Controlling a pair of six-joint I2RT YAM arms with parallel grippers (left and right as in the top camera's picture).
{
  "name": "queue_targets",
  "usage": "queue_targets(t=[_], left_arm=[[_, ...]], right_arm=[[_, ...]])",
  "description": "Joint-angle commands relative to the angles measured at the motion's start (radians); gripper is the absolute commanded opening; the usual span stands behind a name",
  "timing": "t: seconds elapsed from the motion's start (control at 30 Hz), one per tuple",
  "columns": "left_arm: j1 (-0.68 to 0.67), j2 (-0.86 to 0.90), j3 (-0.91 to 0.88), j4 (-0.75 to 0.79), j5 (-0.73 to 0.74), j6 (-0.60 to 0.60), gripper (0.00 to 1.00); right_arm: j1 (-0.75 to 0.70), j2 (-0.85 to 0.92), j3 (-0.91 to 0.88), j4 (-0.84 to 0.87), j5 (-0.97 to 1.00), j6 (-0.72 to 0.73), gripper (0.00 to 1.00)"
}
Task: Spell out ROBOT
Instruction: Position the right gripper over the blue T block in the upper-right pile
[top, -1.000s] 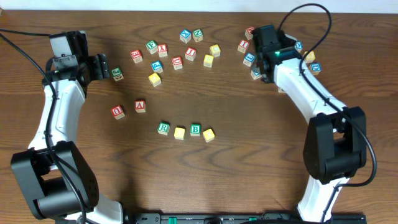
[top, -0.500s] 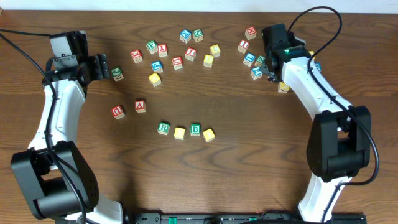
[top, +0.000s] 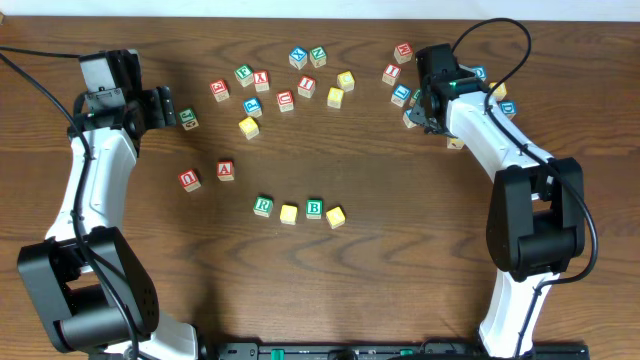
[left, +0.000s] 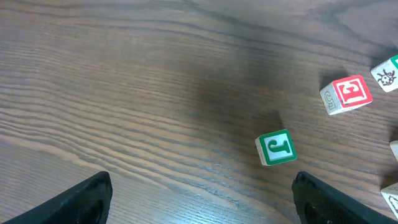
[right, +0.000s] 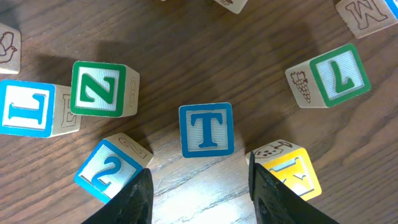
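Note:
Near the table's middle front, four cubes stand in a row: green R (top: 263, 206), a yellow cube (top: 289, 213), green B (top: 314, 208) and another yellow cube (top: 336, 216). The blue-framed T cube (right: 207, 129) lies in the back-right cluster. It sits just beyond the tips of my right gripper (right: 200, 199), whose jaws are open and hold nothing. From overhead, that right gripper (top: 424, 105) covers the T. My left gripper (left: 202, 199) hangs wide open and empty at the far left (top: 168, 108), near a green J cube (left: 276, 147).
Close round the T are a blue 2 cube (right: 106, 171), a green N cube (right: 99, 89), a yellow cube (right: 289, 169) and a green 7 cube (right: 339, 74). Red A (top: 226, 169) and U (top: 189, 179) sit left of the row. Several more cubes lie at back centre.
My right gripper has shifted a little over the back-right cluster, and its jaws have narrowed slightly. The left arm and the row of cubes have not moved.

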Motion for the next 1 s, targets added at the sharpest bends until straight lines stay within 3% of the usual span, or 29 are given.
queue_targets(t=[0.0,0.97], left_arm=[[0.003,0.0,-0.005,0.005,-0.002,0.006,0.91],[0.003,0.0,-0.005,0.005,-0.002,0.006,0.91]], right_arm=[[-0.003,0.005,0.003,0.0,0.0,-0.017,0.45],[-0.04,0.009,0.003,0.033,0.022,0.01,0.44]])
